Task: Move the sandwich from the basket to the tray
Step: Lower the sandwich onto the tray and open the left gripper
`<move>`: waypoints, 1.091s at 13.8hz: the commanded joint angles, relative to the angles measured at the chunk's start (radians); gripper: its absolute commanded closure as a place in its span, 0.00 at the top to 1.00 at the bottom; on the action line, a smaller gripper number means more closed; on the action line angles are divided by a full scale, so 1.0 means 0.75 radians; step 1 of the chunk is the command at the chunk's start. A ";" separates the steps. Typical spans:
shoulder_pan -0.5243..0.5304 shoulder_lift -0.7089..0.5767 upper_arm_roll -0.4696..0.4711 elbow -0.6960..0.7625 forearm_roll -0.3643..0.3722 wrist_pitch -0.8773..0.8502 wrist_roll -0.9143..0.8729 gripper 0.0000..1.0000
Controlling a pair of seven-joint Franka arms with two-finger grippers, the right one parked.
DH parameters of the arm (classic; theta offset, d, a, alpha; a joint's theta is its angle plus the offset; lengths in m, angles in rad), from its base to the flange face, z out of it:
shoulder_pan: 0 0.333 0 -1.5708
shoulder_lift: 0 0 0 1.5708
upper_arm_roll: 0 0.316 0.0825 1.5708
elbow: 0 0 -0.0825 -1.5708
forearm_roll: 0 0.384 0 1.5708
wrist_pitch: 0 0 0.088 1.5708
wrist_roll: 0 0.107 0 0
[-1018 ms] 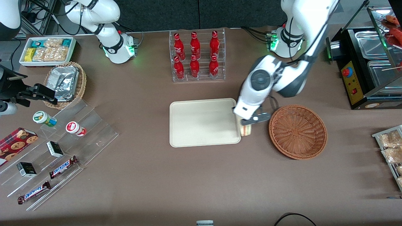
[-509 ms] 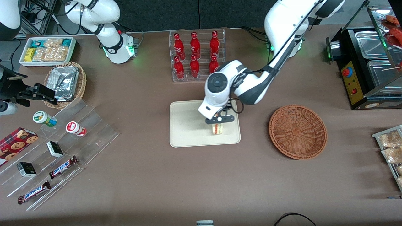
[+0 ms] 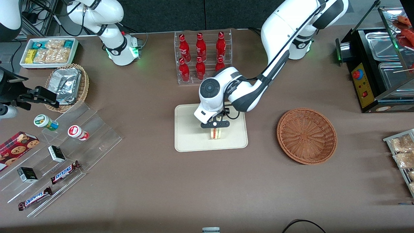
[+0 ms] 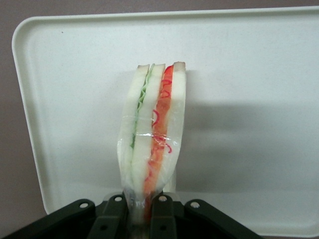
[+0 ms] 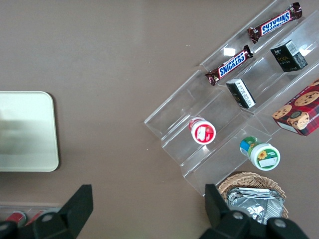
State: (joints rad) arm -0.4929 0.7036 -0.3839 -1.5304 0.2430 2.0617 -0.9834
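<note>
Cream-coloured tray (image 3: 190, 136) lies at the centre of the front view, with the gripper (image 3: 215, 125) above its middle, nearer the edge that faces the basket (image 3: 306, 136). The gripper is clamped on the sandwich (image 3: 215, 133), which hangs below it over the tray; whether the wedge touches the tray surface cannot be told.

A little earlier the gripper and sandwich are already over the tray, toward its edge nearest the basket, and earlier still they are just outside that edge, between tray and basket; both are now shifted farther in over the tray. The reddish-brown basket, toward the working arm's end of the table, holds nothing and sits where it was.

In the left wrist view the two fingers (image 4: 162, 209) pinch the narrow end of the sandwich (image 4: 152, 132), whose white bread, green layer and red layer run lengthwise away from the camera, wrapped in clear film. The tray (image 4: 249, 74) fills the background of that view.

A rack of red bottles (image 3: 202, 56) stands farther from the camera than the tray.
</note>
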 commanded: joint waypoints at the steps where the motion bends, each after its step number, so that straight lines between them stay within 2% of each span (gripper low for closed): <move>1: -0.050 0.058 0.019 0.067 0.083 -0.037 -0.104 0.00; 3: -0.052 0.080 0.019 0.069 0.118 -0.035 -0.151 0.00; 4: -0.052 0.080 0.019 0.069 0.116 -0.035 -0.151 0.16; 5: -0.050 0.082 0.019 0.069 0.116 -0.035 -0.139 0.90; 6: -0.050 0.082 0.019 0.069 0.116 -0.033 -0.133 1.00; 10: -0.050 0.062 0.019 0.100 0.120 -0.061 -0.149 1.00; 15: -0.030 -0.030 0.017 0.241 0.097 -0.278 -0.157 1.00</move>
State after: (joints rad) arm -0.5086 0.7288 -0.3809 -1.3883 0.3136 1.9316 -1.0847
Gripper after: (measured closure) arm 0.000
